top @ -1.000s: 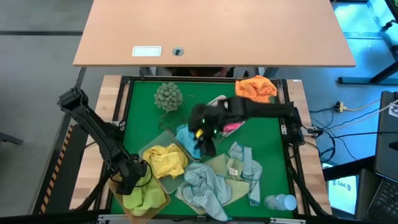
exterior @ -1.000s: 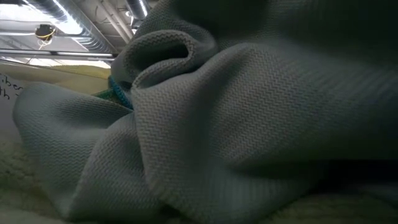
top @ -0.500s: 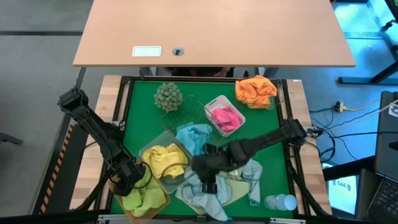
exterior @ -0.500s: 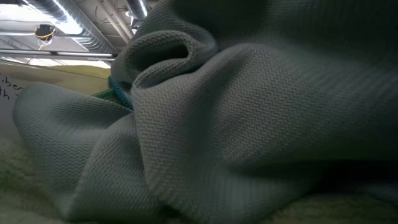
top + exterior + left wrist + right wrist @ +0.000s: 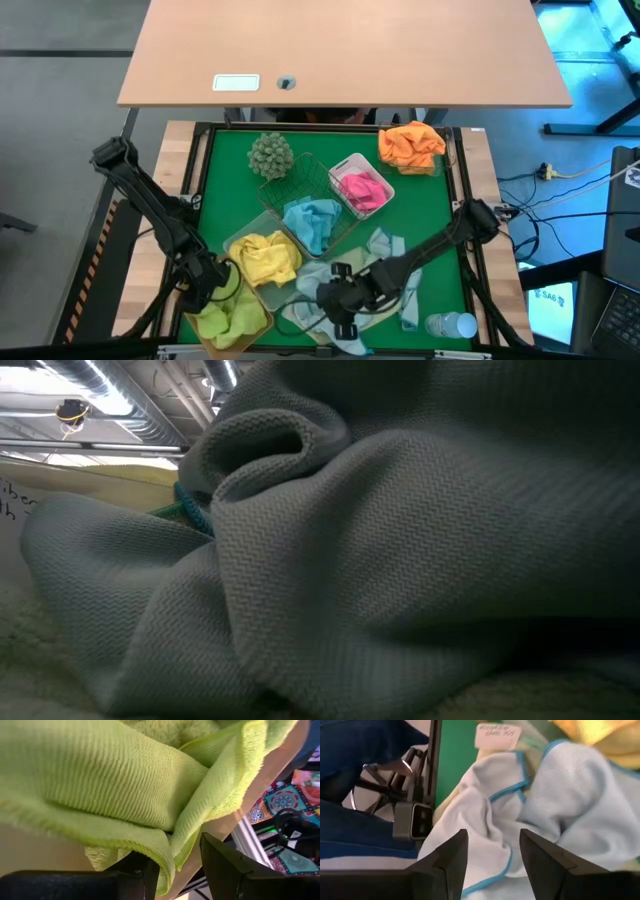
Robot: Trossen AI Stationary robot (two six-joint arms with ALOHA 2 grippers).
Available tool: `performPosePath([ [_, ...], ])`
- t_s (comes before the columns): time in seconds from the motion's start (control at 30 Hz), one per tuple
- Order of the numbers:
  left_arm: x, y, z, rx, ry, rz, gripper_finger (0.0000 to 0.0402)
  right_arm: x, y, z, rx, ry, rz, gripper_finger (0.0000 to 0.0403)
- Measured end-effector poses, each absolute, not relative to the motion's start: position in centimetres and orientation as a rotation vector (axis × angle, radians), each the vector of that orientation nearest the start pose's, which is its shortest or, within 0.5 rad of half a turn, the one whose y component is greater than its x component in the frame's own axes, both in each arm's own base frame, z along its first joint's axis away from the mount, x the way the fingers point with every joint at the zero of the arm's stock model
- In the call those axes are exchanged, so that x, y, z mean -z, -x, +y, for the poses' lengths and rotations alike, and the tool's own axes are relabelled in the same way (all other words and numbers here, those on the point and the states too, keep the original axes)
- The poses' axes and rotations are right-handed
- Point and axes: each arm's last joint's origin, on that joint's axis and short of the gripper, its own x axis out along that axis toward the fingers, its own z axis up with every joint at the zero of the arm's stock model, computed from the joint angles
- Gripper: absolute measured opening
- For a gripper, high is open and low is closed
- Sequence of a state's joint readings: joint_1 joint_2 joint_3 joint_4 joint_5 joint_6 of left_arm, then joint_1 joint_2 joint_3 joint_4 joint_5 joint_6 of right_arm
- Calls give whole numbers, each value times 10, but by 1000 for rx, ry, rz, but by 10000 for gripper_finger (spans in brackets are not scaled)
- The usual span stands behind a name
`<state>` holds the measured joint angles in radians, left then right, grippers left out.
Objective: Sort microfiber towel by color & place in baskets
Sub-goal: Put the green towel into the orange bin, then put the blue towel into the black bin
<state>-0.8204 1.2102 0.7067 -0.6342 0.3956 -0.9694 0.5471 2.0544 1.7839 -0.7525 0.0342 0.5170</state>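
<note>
Right gripper [image 5: 341, 322], jaws spread and empty, hangs over the loose light blue towel [image 5: 322, 293] at the worktop's 6 o'clock, lined up for a grab. Left gripper [image 5: 205, 293], jaws parted, sits at the lime green towel [image 5: 226, 315] in the amber basket [image 5: 262, 312] at 7 o'clock, apparently letting go.

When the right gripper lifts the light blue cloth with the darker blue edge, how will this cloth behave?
The light blue microfiber cloth with the darker blue edge lies crumpled in soft folds, so it will probably hang limp. It looks thin, so likely light. It overlaps a pale yellow cloth, which might drag along. The open right gripper hovers over it.
</note>
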Motion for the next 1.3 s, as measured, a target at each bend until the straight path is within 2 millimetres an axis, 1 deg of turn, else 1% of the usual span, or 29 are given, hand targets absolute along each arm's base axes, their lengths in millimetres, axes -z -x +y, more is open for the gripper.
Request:
performPosePath([
  [0.17, -208, -132, -158, 422, 528, 1519, 130, -232, -374, 233, -192, -142, 1118, 177],
  [0.37, -217, -128, -154, 430, 574, 1493, 130, -221, -371, 230, -206, -93, 1137, 177],
  [0.53, -223, -126, -151, 456, 589, 1464, 130, -215, -375, 232, -271, -43, 1069, 177],
  [0.7, -229, -124, -149, 488, 606, 1430, 130, -207, -375, 232, -278, -45, 1056, 177],
  [0.87, -233, -126, -152, 526, 630, 1385, 130, -197, -371, 231, -297, -51, 1085, 177],
  [1.0, -233, -126, -152, 485, 686, 1406, 130, -190, -370, 231, -322, -65, 1091, 177],
  [1.17, -233, -126, -152, 470, 707, 1417, 130, -183, -367, 230, -355, -81, 1112, 176],
  [1.23, -233, -126, -152, 469, 707, 1418, 130, -182, -366, 230, -354, -80, 1116, 169],
  [1.3, -233, -126, -152, 462, 707, 1412, 130, -182, -367, 230, -357, -82, 1113, 149],
])
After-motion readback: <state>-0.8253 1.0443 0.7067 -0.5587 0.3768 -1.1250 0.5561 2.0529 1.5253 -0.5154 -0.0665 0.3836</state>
